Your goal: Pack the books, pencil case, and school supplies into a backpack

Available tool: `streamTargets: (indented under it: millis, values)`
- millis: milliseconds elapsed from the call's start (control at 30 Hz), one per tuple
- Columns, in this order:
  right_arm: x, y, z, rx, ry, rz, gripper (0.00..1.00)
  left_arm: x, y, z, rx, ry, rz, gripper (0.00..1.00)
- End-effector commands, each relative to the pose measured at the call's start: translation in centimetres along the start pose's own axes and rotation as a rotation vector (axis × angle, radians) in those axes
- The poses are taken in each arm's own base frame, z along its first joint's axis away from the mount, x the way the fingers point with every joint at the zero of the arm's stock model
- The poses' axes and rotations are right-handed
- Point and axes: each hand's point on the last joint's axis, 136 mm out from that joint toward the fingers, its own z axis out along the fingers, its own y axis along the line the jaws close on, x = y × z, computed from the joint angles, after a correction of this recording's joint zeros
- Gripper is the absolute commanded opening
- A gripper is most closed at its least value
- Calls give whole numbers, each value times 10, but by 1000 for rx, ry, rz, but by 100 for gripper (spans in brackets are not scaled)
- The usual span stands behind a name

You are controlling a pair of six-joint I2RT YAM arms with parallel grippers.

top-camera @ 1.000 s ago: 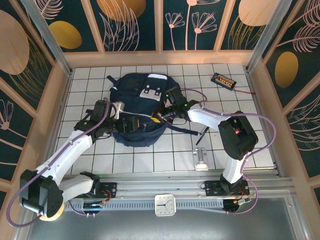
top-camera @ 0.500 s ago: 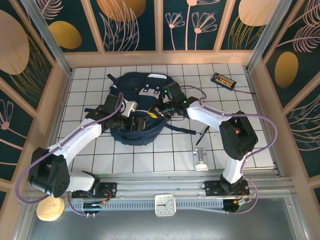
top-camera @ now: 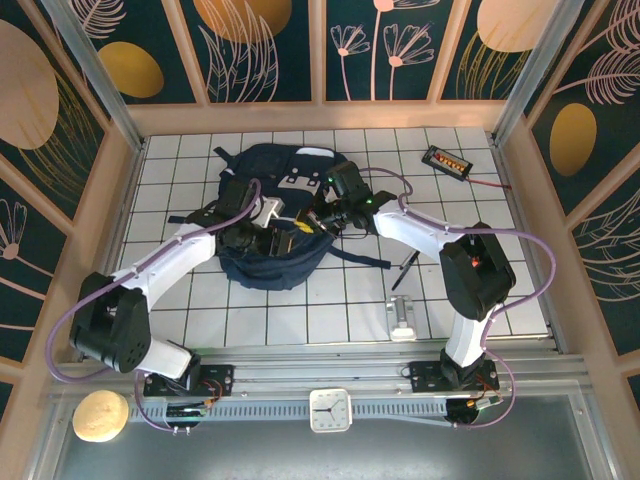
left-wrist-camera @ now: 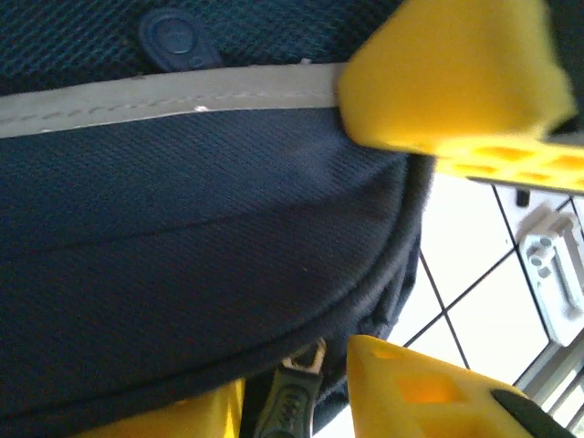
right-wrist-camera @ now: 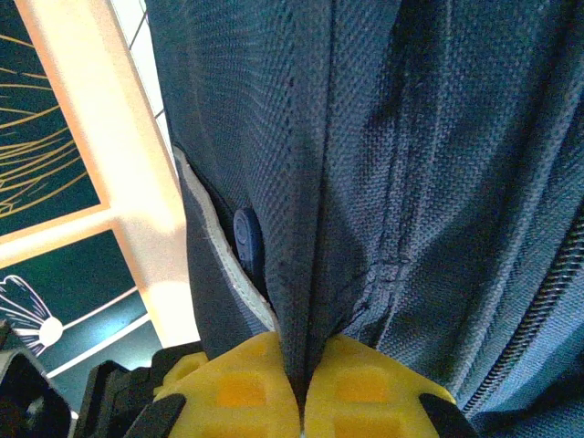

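Backpack (top-camera: 282, 272) fabric sits pinched in the closed right claw (right-wrist-camera: 299, 354); the half-open left claw (left-wrist-camera: 365, 224) straddles a dark zip pull at its edge.

Backpack (top-camera: 280, 268): large, navy-blue woven fabric with white-grey patches, lying on the white-tiled bench beneath both sets of jaws.
Stripe (left-wrist-camera: 164, 99): pale reflective band across the fabric, its end touching a finger of the right jaws.
Rim: the bulging piped edge sits by the left jaws, with a dark zip pull between them; whether the pull is pinched cannot be told.
Fold: a ridge of fabric is clamped tight in the right jaws.
Pen (top-camera: 405, 270): slim, black, slanted on the bench, well apart from the right jaws.
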Motion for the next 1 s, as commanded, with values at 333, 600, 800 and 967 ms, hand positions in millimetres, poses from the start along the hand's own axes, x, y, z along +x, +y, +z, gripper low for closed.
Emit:
streamTargets:
  millis: [333,600,800,967]
  values:
    - [-5,25,-29,-68,-56,-83,0,17,42,-24,-290,35,34,0]
    - [-5,0,-42,15,-60,-129,0,26,112,-62,-553,33,-56,0]
    - [-26,-34,-74,73,-96,-131,0,20,137,-77,-635,23,-96,0]
    - [-62,-54,-106,92,-136,-143,0,17,135,-77,-625,21,-103,0]
